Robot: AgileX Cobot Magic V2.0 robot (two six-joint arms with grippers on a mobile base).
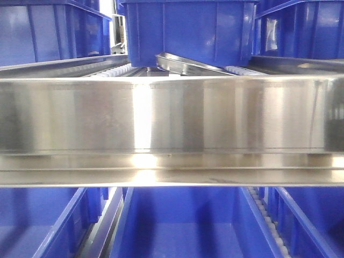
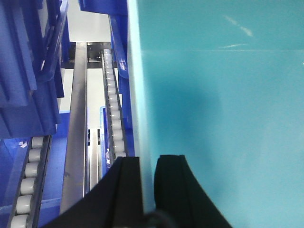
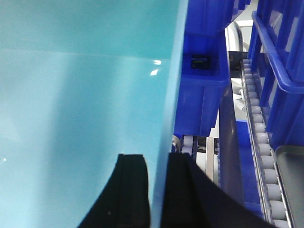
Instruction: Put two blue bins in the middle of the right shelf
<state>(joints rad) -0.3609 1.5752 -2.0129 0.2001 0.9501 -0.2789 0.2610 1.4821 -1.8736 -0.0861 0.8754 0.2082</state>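
Currently the left gripper is clamping a side wall of a blue bin. One black finger is lying on the outer face and the other on the inner face. The wall is showing pale turquoise in this wrist view. Likewise the right gripper is pinching the bin's opposite wall, which is rising from between its closed fingers. Beside the held bin, a roller track is running away along the shelf, and neighbouring bins are standing close by. A small dark patch on one of them is too blurred to read. In the front view, a centre bin is sitting on the upper level behind a steel beam. A tilted steel tray is lying just before its base. Whether this is the gripped bin cannot be told.
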